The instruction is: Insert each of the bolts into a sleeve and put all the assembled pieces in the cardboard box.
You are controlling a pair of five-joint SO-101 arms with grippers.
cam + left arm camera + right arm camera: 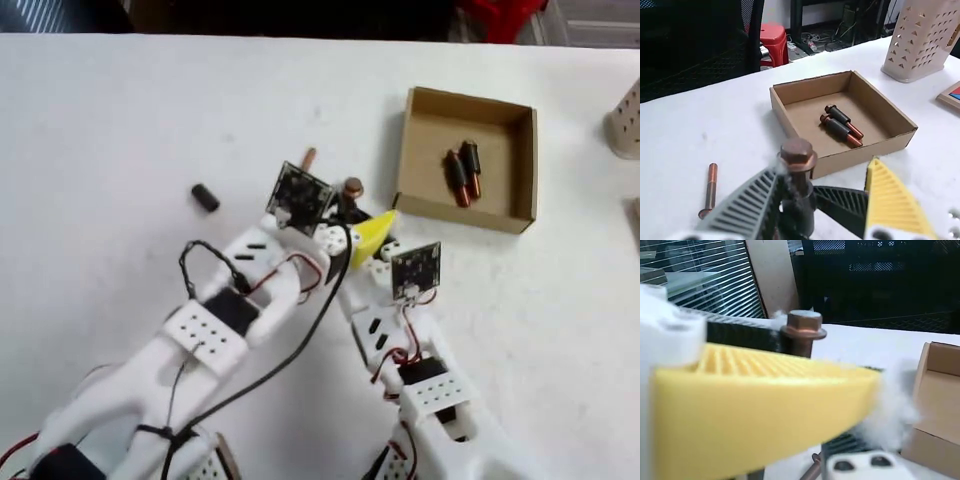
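Mid-frame in the high view, the left pincer is open around an upright bolt, whose shank is apparently seated in a dark sleeve. The right pincer sits just beside it to the lower right, its black fingers holding the bolt. The cardboard box, upper right, holds two assembled pieces side by side. A loose bolt lies on the white worktop just above the pincers. A spare sleeve lies centre left.
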